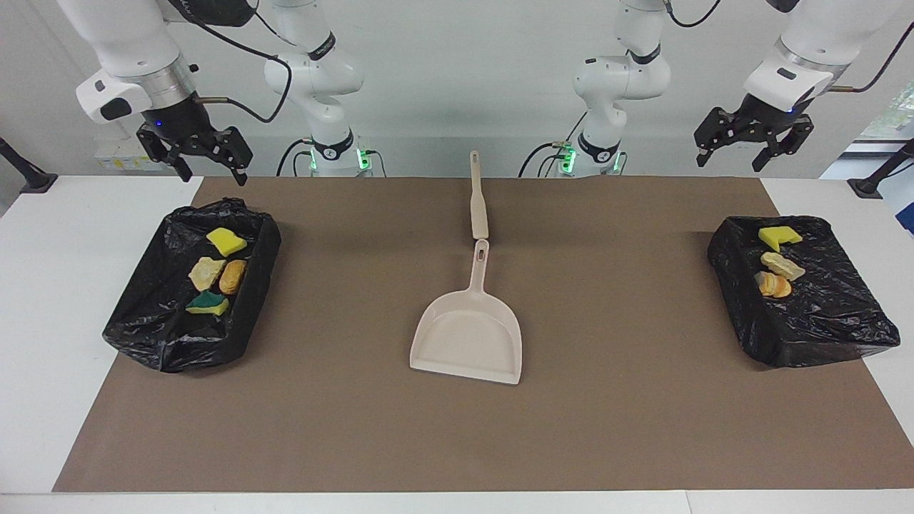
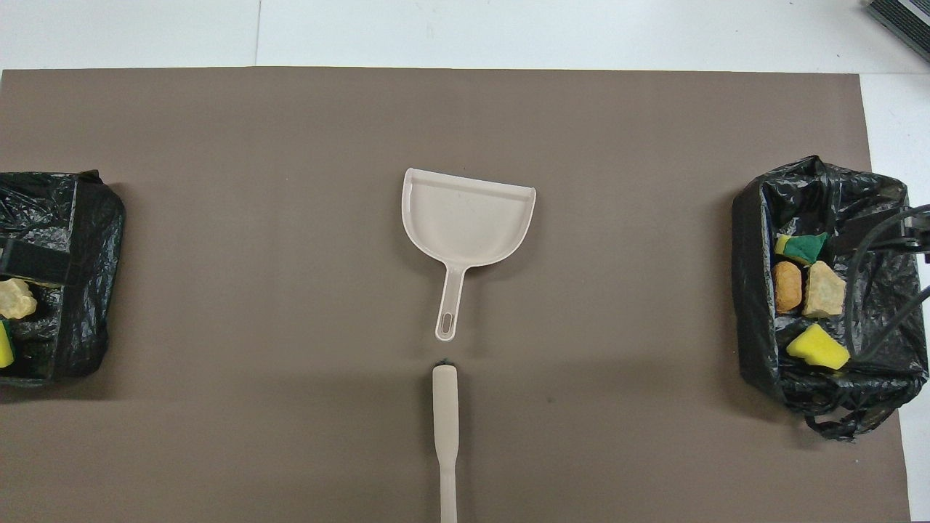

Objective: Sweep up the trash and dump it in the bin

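Yellow, tan and orange trash [image 1: 214, 273] lies in black-lined bins [image 1: 153, 325]; both grippers' fingers spread wide, empty.

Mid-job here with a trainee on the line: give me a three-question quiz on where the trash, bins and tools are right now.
1. True or false: the dustpan holds trash.
2. How many trash pieces lie in the bin at the right arm's end of the table? A) two B) four C) six
3. Fill in: the brush lies ____ the robots than the dustpan.

Key
1. False: it is empty; all seven pieces of trash lie in the two bins.
2. B; the other bin holds three.
3. Nearer to. Both the left tool and the right tool hang open in the air, each high above about the middle of its own bin, holding nothing.
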`<action>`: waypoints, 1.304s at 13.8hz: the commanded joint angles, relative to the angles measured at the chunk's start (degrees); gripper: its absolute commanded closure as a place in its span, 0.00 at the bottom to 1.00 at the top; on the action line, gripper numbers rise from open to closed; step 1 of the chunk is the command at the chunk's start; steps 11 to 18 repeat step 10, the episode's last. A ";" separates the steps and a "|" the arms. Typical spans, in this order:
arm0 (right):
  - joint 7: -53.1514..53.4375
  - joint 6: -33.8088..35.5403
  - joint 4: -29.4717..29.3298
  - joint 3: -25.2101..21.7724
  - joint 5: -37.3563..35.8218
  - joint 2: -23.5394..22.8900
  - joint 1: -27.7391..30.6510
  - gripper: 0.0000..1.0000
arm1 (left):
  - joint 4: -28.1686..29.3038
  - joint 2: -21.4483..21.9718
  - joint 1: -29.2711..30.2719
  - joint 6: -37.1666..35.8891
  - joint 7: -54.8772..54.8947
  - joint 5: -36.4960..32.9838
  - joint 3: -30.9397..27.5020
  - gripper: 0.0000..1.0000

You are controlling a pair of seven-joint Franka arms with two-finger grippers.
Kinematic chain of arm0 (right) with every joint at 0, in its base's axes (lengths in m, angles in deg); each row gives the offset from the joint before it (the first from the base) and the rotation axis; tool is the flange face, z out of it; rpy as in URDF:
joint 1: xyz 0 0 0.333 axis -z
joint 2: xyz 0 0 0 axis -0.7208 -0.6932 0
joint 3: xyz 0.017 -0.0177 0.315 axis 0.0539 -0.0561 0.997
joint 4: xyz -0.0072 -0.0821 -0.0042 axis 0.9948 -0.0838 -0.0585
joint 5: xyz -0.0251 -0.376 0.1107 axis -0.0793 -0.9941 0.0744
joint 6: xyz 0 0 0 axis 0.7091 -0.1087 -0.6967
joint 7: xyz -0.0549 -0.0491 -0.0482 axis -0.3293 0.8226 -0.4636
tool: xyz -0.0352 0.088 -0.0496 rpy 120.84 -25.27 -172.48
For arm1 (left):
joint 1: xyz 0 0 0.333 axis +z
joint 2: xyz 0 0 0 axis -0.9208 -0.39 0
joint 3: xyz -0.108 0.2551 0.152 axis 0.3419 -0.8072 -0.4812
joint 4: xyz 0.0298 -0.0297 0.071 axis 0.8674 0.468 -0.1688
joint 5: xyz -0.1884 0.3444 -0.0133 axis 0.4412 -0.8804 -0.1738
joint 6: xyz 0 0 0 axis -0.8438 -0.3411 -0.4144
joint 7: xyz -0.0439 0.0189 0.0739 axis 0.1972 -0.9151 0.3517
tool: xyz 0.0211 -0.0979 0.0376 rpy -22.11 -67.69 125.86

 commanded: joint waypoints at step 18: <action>0.86 0.10 1.04 0.51 0.91 1.03 0.38 0.00 | -0.52 -0.03 0.98 0.76 0.91 0.57 0.34 0.00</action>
